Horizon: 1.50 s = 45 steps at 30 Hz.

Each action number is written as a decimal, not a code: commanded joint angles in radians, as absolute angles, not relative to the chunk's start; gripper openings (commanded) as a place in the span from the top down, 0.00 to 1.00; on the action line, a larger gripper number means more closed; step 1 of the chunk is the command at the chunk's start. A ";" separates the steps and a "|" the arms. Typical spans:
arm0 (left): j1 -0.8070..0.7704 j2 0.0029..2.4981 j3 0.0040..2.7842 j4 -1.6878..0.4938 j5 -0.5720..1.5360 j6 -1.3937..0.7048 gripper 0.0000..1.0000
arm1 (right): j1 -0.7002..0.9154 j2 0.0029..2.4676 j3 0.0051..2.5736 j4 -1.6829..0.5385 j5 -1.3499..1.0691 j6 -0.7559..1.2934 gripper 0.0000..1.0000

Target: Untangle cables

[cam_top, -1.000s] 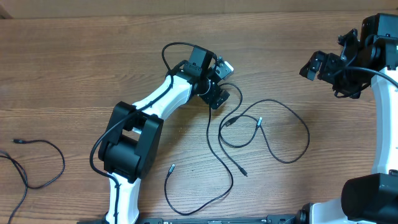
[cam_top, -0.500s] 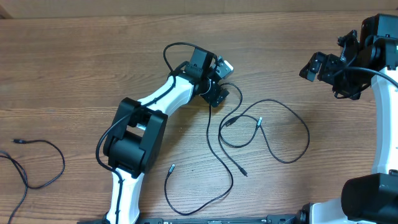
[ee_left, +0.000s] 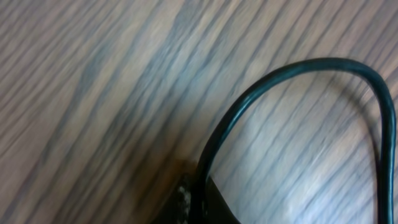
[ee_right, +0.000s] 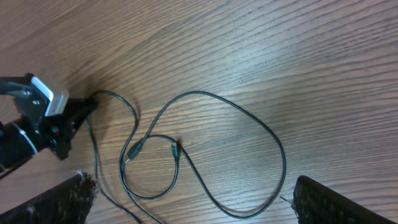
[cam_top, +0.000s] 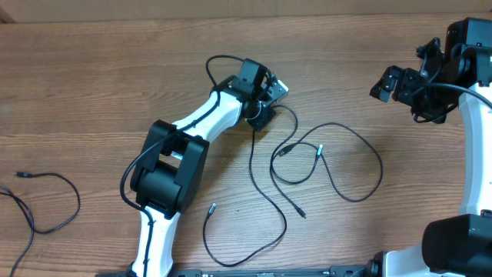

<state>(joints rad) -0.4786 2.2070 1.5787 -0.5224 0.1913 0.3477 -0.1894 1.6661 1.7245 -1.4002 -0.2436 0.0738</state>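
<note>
One of the cables (cam_top: 381, 169) is gripped by the closed left hand (cam_top: 267, 108); the rest are spread on the counter (cam_top: 92, 77) below it; the right hand (cam_top: 400, 83) is held open, far right of it.

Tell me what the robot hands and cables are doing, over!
Left gripper shut on a cable. Right gripper open, empty. Cables in loose loops, crossing in the middle. Nothing in the way.

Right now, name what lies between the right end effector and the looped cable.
Bare wooden table only, from the right end effector to the looped cable; the overhead view shows it.
</note>
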 commanded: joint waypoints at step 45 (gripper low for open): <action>0.506 1.840 2.391 -1.212 -0.337 -0.171 0.96 | -0.192 1.667 1.720 -1.403 -0.237 0.043 0.00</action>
